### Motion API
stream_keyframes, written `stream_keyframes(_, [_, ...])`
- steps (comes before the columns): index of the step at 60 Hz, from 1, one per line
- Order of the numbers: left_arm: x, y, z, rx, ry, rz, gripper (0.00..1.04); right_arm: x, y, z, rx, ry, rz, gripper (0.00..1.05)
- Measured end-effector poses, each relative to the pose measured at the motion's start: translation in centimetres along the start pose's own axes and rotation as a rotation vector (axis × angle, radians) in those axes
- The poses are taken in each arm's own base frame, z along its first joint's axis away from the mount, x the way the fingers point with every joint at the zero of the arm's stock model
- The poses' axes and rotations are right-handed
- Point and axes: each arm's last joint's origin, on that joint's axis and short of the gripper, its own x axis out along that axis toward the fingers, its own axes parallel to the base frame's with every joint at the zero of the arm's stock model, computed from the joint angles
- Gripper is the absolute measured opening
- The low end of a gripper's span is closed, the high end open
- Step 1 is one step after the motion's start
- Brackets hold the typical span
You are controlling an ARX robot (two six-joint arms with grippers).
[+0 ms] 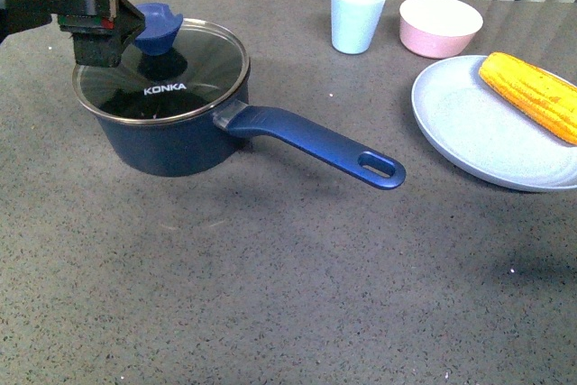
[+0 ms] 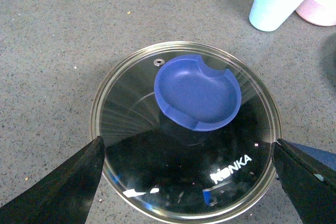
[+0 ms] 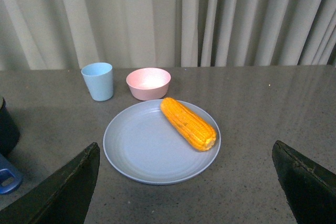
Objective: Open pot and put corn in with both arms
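Grey speckled countertop (image 1: 270,295), pale curtains (image 3: 157,19) along the far edge. Your L fingers (image 2: 73,182) are spread wide, about as wide as the lid in the left wrist view, w/ nothing clamped btwn them. The L gripper (image 2: 187,141) hangs over the glass lid (image 1: 162,87). In the front view its tips sit just left of the blue knob (image 1: 158,29); they don't touch the knob, as the left wrist view shows. The lid is on, seated flat on the rim, "KONKA" printed on its near side. Under it the pot (image 1: 171,146) stands at the far left of the counter. It's dark blue, its long handle (image 1: 315,143) running right and toward you, w/ an oval hole at the end.

Your R fingers (image 3: 68,192) are also splayed apart, holding nothing. The R gripper (image 3: 185,145) doesn't show in the front view; its wrist cam looks across the counter at the plate (image 3: 136,150), clear of it. The corn (image 3: 188,123), one cob, lies on that pale blue plate, on its far-right part. That's the right side of the counter, well apart from the pot. Beyond the plate, near the curtains, stand a light blue cup (image 3: 98,81) and, just right of it, a pink bowl (image 3: 148,83), not touching each other.
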Motion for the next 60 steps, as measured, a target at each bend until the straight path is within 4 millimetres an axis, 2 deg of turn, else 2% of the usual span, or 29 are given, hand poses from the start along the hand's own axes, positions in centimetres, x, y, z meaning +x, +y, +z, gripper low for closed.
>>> stream_keyframes(19, [2.2, -0.9, 0.8, 0.018, -0.003, -0.003, 0.96, 0.0, 0.0, 0.0, 0.0, 0.0, 0.0, 0.96])
stream_keyframes(36, [3.7, -2.0, 0.4, 0.049, 0.0, -0.021, 0.96, 0.0, 0.0, 0.0, 0.0, 0.0, 0.0, 0.96])
stream_keyframes(60, [5.1, -2.0, 0.7, 0.054, -0.013, 0.007, 0.96, 0.0, 0.0, 0.0, 0.0, 0.0, 0.0, 0.96])
